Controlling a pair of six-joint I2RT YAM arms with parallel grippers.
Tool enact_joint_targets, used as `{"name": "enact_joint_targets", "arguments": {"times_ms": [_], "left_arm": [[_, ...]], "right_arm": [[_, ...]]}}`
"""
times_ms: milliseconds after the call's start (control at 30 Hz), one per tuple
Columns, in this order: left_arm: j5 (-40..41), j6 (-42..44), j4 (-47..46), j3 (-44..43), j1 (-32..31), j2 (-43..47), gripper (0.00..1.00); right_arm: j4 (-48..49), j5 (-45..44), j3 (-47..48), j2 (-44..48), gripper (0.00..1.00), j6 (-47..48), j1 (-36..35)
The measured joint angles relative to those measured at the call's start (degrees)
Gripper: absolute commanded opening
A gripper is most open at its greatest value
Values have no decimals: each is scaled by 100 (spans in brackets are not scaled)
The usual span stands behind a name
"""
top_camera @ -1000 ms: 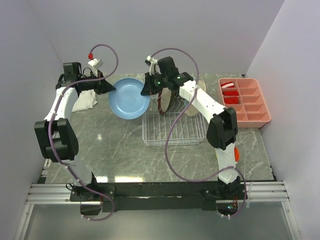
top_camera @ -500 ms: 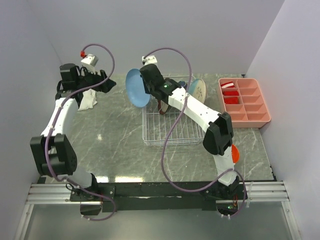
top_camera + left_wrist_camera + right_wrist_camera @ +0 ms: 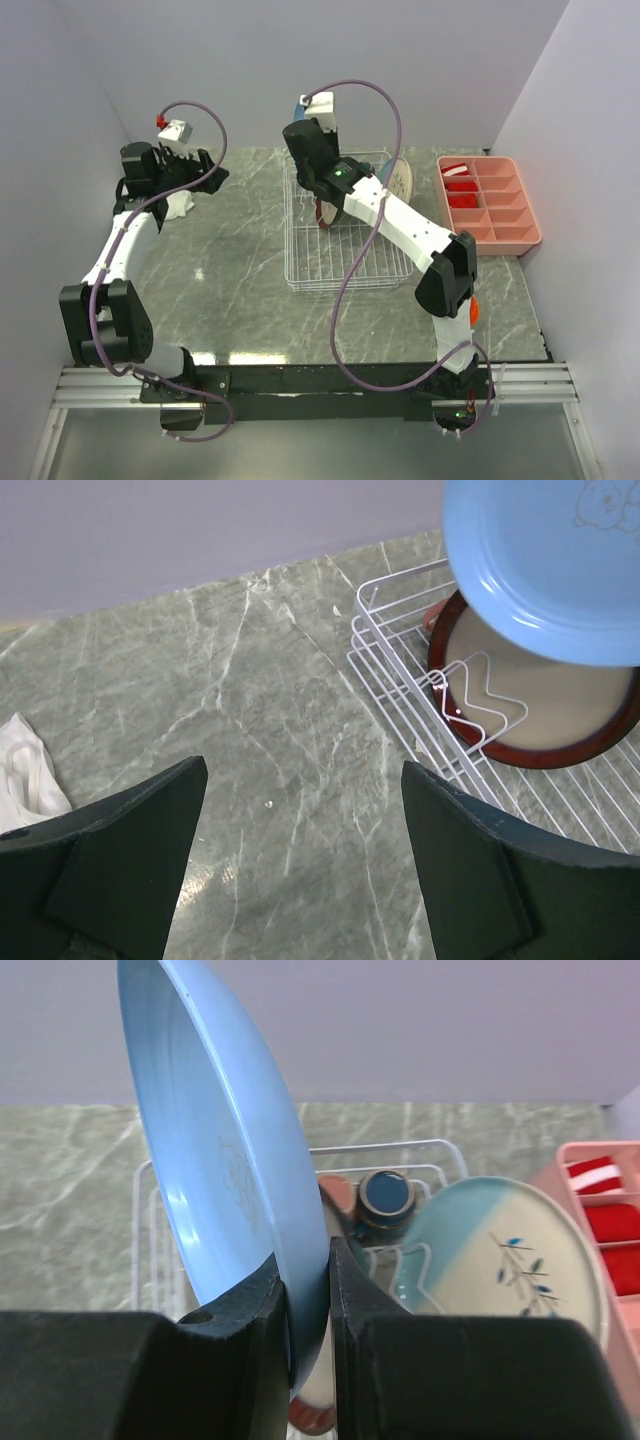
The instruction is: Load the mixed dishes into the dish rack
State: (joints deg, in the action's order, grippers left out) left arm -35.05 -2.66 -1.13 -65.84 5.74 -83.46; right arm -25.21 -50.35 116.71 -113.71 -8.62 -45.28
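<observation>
**Right hand (image 3: 306, 1285) clamped on a light blue plate (image 3: 215, 1160) above the dish rack (image 3: 340, 265)**

The right hand's two fingers press against opposite faces of the light blue plate at its lower rim. The plate stands on edge, leaning slightly, and a faint cartoon print shows on its inner face. It hangs in the air over the far left part of the dish rack and touches nothing but the fingers.

Just below it, a dark maroon-rimmed plate (image 3: 560, 710) with a cream centre stands tilted among the rack's wire prongs. Behind that, a small dark blue mug (image 3: 386, 1200) stands on end in the rack, its round end facing up. At the rack's far right side a cream-and-light-blue plate (image 3: 500, 1250) with a leaf sprig leans upright.

The left hand (image 3: 300, 780) holds nothing, its fingers spread wide. It hovers over the bare green-grey marble desk (image 3: 230, 270), left of the rack and well apart from it. A white folded cloth (image 3: 25, 775) lies on the desk near this hand. A pink compartment tray (image 3: 495, 200) holding red pieces sits to the right of the rack.
</observation>
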Motion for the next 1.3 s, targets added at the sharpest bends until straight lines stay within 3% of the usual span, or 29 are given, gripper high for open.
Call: {"name": "enact_joint_targets", "arguments": {"times_ms": [267, 933, 1300], "left_arm": [[4, -20, -175, 87, 9, 2, 85], [9, 2, -264, 903, -22, 341, 86], [295, 140, -249, 1115, -527, 492, 86]], "right_arm": [[-31, -280, -341, 7, 0, 308, -24], [-343, -531, -741, -24, 0, 52, 44], [-570, -415, -916, -205, 0, -352, 42]]}}
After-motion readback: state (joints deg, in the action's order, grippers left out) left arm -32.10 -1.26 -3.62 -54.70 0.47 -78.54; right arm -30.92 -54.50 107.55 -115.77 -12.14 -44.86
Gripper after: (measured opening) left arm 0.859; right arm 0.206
